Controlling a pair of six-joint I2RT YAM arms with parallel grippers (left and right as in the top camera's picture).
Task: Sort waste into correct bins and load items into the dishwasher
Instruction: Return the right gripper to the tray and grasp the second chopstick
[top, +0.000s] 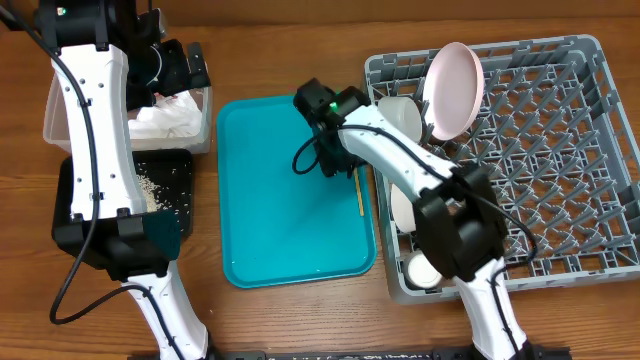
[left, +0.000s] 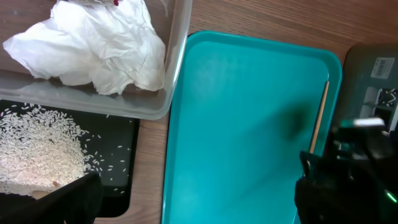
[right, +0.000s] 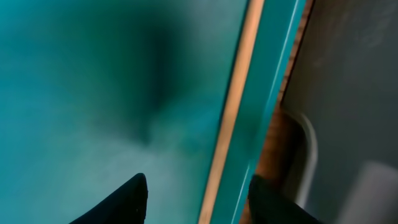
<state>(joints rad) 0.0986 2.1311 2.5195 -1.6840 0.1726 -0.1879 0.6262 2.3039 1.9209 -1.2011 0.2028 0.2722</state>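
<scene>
On smooth teal tray lies thin wooden chopstick.

A chopstick is seen along the teal tray's right rim, w/ the right gripper hung just beside it. In the grey rack a pink plate is stood on edge. Napkin is kept in clear tub, rice in black tray.

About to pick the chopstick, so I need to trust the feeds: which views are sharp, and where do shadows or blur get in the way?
Right wrist: soft, close-up focus; the chopstick reads as a blurry tan stripe, a dark shadow crosses the teal tray. Left wrist: napkin and rice crisp, right arm blurred. Overhead: sharp, evenly lit.
</scene>
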